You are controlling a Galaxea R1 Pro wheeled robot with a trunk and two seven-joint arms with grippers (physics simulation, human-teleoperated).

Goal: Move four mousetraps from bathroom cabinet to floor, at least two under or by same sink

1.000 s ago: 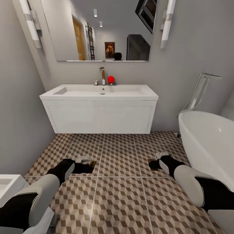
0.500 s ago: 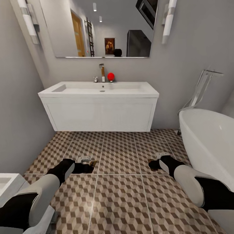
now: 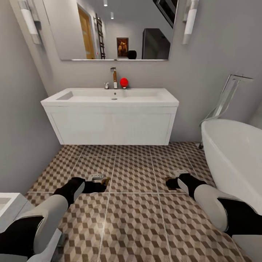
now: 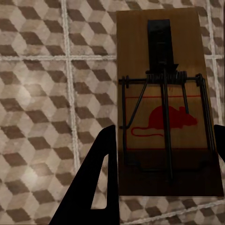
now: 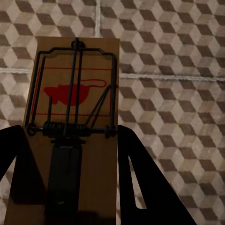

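Left arm: white shell over black forearm, stretched low and forward over the floor, short of the sink (image 3: 109,105).
Left gripper (image 3: 103,183): black fingers (image 4: 101,178) clamped either side of left mousetrap (image 4: 164,103), a flat brown wooden board with dark wire spring, black bar and a red mouse print.
Right arm: same white-and-black build, reaching low toward the sink, beside the bathtub (image 3: 236,156).
Right gripper (image 3: 170,182): black fingers (image 5: 136,178) pinching right mousetrap (image 5: 75,136), same wood-and-wire make.
Bathroom floor (image 3: 133,174): square tiles, brown-beige cube print, pale grout; both traps held above it, in front of the sink.
Sink: white rectangular basin on boxy white vanity, chrome tap (image 3: 113,77), red ball (image 3: 124,82) beside the tap.
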